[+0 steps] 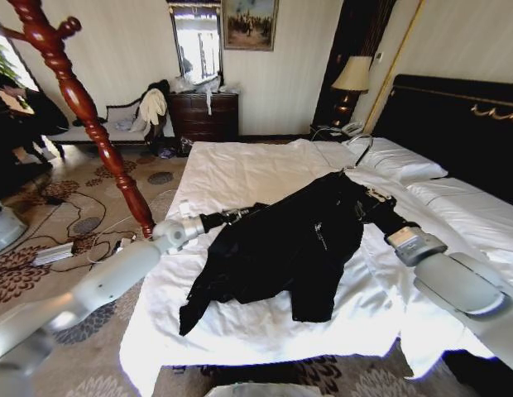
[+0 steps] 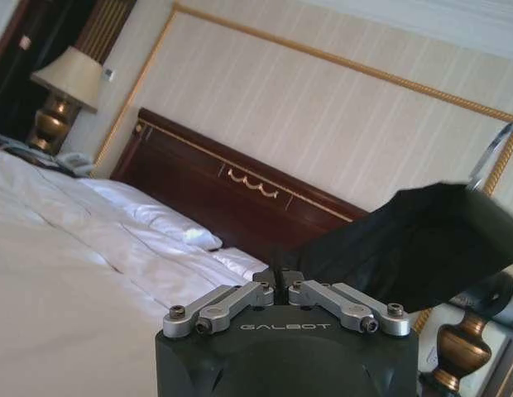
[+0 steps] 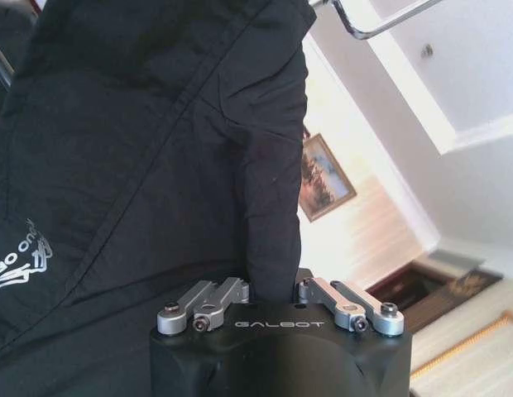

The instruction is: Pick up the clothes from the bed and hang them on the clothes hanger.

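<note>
Nearest the head camera, two grey arms reaching in from either side toward the jacket [image 1: 298, 240]. Black, long-sleeved, spread over the white bed [image 1: 240, 178] near its foot edge, collar end lifted toward the headboard [image 1: 455, 116], one sleeve trailing toward the near left corner. Small white lettering visible on the chest. Hanger [image 1: 361, 153] tucked in at the collar, silver hook poking out toward the pillows (black shoulders mostly hidden under the fabric).

Left gripper [image 1: 240, 215] at the jacket's left edge, over the bed's left side; in the left wrist view [image 2: 280, 285] fingers closed to a narrow gap with a fold of black cloth pinched between them, cloth rising away toward the hook [image 2: 496, 157]. Right gripper [image 1: 374, 201] at the jacket's right shoulder, close to the collar; in the right wrist view [image 3: 275, 289] likewise clamped on a ridge of black fabric, white lettering on the jacket [image 3: 116, 149] beside it, the hook [image 3: 364, 25] above.

Pillows [image 1: 401, 161] at the head of the bed, just beyond the hook. Red wooden coat stand [image 1: 91, 124] off the bed's left side, on the patterned carpet. Lamp [image 1: 352, 78] on the nightstand beside the headboard. Dresser [image 1: 205, 114] against the far wall, mirror above it.
</note>
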